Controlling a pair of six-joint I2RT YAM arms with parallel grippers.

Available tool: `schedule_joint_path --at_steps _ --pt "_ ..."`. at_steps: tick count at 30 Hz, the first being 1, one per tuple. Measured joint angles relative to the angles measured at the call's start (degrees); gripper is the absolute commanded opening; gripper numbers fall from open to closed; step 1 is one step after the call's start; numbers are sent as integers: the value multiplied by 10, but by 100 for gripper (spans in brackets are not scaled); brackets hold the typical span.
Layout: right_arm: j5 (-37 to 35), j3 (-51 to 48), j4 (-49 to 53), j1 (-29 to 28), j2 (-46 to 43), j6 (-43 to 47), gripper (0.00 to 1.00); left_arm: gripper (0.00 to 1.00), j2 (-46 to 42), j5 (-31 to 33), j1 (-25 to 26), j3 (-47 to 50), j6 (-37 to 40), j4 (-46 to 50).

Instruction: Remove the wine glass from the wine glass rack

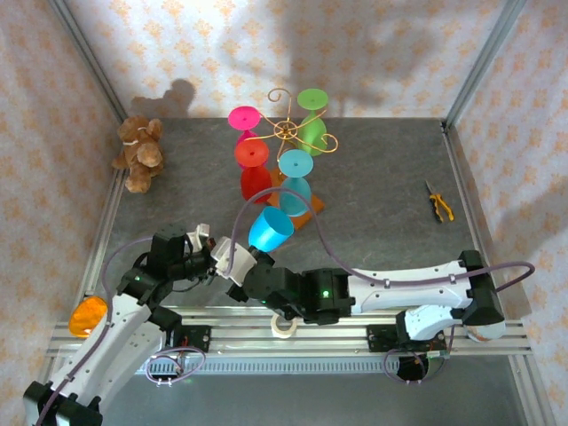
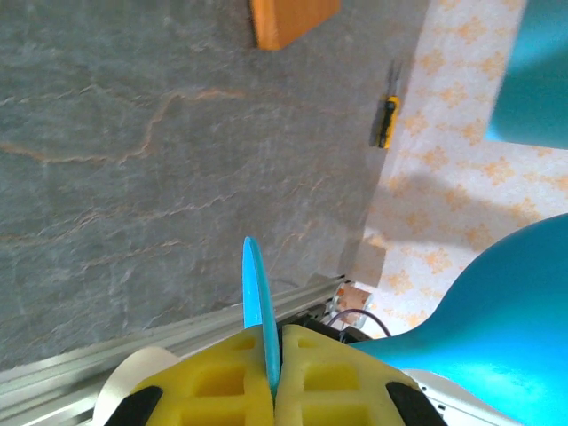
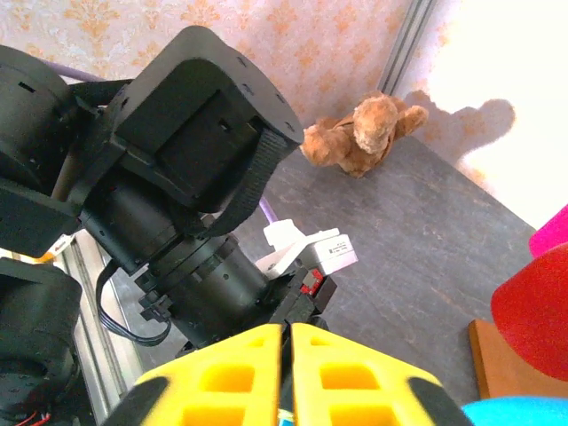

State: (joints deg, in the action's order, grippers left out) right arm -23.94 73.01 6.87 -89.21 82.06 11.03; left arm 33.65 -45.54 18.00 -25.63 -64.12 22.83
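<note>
- The left pincer (image 2: pixel 273 348): yellow pads clamped on the thin round foot of the blue wine glass (image 2: pixel 256 288), which shows edge-on between them. The glass's bowl swells at 4 o'clock in the left wrist view.
- The right pincer (image 3: pixel 287 344): pads together, with only a hairline seam between them. Whether anything sits in that seam cannot be told. In the top view it lies just beside the left pincer, at its 4 o'clock, by the glass's stem end.
- The wine glass, top view: off the rack and tilted, its bowl toward 1 o'clock from both pincers. It is over the near part of the grey table (image 1: pixel 382 177), at 6 o'clock from the rack.
- The wine glass rack (image 1: pixel 286 131): copper-gold wire scrolls around a central post on an orange-brown wooden base, toward 12 o'clock on the table.
- Glasses hanging around the post: pink glass (image 1: pixel 243 118) at 10 o'clock, green glass (image 1: pixel 312 99) at 1 o'clock, red glass (image 1: pixel 251 155) at 8 o'clock, teal glass (image 1: pixel 295 164) at 6 o'clock.
- Teddy bear (image 1: pixel 138 153): far-left corner, at 9 o'clock from the rack, well apart from it.
- Pliers (image 1: pixel 437 202): yellow-handled, at 4 o'clock from the rack.
- Tape roll (image 1: pixel 284 327): on the near rail, at 6 o'clock.
</note>
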Motion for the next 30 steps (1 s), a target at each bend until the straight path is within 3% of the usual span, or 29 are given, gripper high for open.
schedule_joint_path --at_steps 16,23,30 --pt "50 183 268 8 -49 -198 55 0 -46 32 0 90 12 -144" --pt "129 238 363 107 -55 -259 66 0 -83 32 0 121 9 -196" --pt "203 238 413 175 -35 -280 66 0 -127 32 0 123 5 -211"
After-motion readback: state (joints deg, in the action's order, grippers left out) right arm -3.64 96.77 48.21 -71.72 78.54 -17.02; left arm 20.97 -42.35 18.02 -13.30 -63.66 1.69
